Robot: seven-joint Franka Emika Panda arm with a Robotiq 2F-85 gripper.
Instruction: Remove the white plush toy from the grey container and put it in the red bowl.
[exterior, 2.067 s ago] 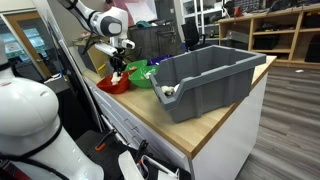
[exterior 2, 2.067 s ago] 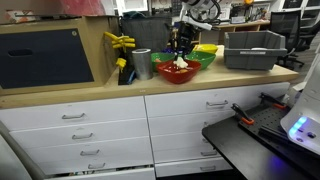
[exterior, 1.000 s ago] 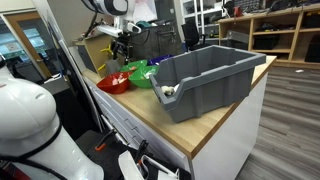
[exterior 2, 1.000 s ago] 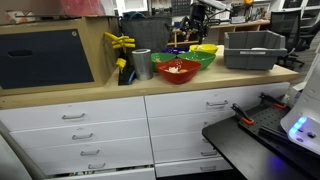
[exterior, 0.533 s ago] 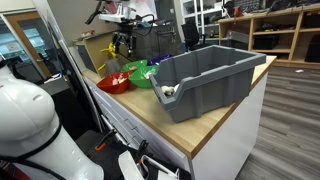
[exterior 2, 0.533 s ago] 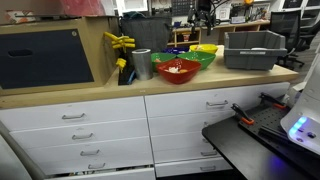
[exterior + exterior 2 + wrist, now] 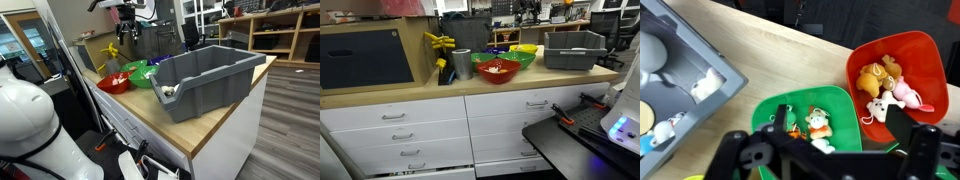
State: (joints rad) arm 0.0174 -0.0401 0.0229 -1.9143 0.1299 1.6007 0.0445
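The small soft white plush toy (image 7: 879, 108) lies inside the small shallow red plastic bowl (image 7: 925, 62), beside a brown-orange stuffed animal (image 7: 884, 72) and a pink soft piece (image 7: 908, 94). It is out of the large grey plastic rectangular container (image 7: 702, 62), whose corner fills the left of the wrist view with a few small whitish objects inside.

The black Robotiq gripper (image 7: 830, 162) is empty. Its two dark fingers (image 7: 732, 148) stand far apart at the bottom of the wrist view with nothing between them. From this camera, the white toy sits up and to the right of the midpoint between the fingers, closer to the finger at the right edge and clear of both. Almost straight ahead of the gripper is a green plastic bowl (image 7: 768, 112) holding a small orange-and-white figure (image 7: 818, 126).

In an exterior view the gripper (image 7: 127, 14) hangs high over the wooden countertop (image 7: 205, 128), well above the red bowl (image 7: 113, 84). The green bowl (image 7: 140, 76) stands between the red bowl and the grey container (image 7: 210, 78). In an exterior view the red bowl (image 7: 498, 72) shows something pale inside, too small to make out.
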